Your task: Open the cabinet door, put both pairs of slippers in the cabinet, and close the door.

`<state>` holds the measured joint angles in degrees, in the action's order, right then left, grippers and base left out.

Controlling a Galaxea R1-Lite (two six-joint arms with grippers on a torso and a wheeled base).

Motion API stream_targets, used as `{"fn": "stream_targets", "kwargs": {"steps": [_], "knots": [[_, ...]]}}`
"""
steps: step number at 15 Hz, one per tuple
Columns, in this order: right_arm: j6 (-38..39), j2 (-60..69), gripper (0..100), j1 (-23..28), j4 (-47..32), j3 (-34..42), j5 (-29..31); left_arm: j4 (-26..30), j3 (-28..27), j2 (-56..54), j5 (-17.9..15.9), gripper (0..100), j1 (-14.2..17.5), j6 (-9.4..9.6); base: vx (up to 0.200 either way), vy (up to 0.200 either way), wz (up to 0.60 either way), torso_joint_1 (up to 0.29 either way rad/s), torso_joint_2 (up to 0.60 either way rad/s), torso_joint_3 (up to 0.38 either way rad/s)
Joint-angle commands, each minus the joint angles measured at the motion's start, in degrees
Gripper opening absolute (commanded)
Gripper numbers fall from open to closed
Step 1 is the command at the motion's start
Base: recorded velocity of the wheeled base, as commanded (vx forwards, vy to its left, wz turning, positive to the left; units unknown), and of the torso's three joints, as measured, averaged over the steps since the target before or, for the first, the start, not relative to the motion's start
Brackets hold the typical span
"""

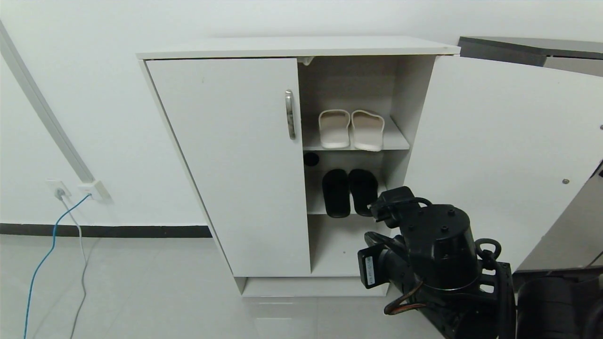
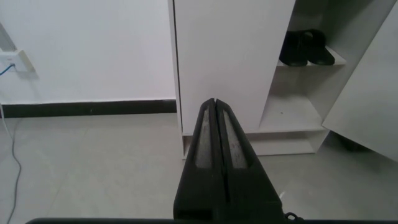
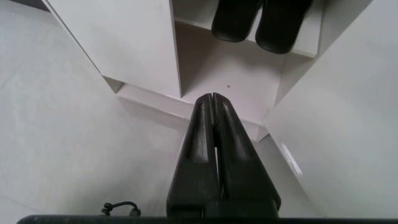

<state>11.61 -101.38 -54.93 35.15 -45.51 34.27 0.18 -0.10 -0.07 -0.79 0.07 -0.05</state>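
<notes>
Black slippers (image 3: 261,18) lie side by side on the middle shelf, just past and above the tip of the right hand (image 3: 213,99). That hand's fingers are pressed together on nothing, and it hangs low before the bottom compartment of the cabinet (image 1: 292,47). A white label (image 1: 370,270) on the right arm carries print too small to read. On the shelf above, the pale slippers (image 1: 351,129) sit side by side. The right door (image 1: 494,155) stands swung wide. The left door (image 1: 226,165) is closed, its metal handle (image 1: 289,114) upright at the inner edge. The left hand (image 2: 214,106), fingers together and empty, hangs well back over the floor (image 2: 93,168), pointing at the foot of the left door. On the wall to the left, a socket (image 1: 59,189) has a blue cable (image 1: 42,263) trailing to the floor.
</notes>
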Motion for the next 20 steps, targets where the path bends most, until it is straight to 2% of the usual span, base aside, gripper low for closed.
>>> {"fn": "stream_targets", "kwargs": {"steps": [1,7,10,20], "knots": [[0.00,-0.14,0,0.00,0.01,0.07,0.01,-0.01,0.01,0.07,0.00,0,0.01,-0.04,0.000,0.000,0.00,0.000,0.00,0.000],[0.08,-0.22,0,0.00,0.01,0.16,0.01,-0.01,0.01,0.07,0.00,0,0.01,-0.04,0.000,0.000,0.00,0.000,-0.02,-0.026],[0.08,-0.22,0,0.00,0.01,0.42,0.01,-0.01,0.01,0.07,0.00,0,0.01,-0.04,0.000,0.000,0.00,0.001,-0.17,-0.326],[0.00,-0.66,0,0.00,0.01,0.42,0.01,-0.01,0.01,0.07,0.00,0,0.01,-0.04,0.000,0.000,0.00,0.083,-0.48,-0.362]]}}
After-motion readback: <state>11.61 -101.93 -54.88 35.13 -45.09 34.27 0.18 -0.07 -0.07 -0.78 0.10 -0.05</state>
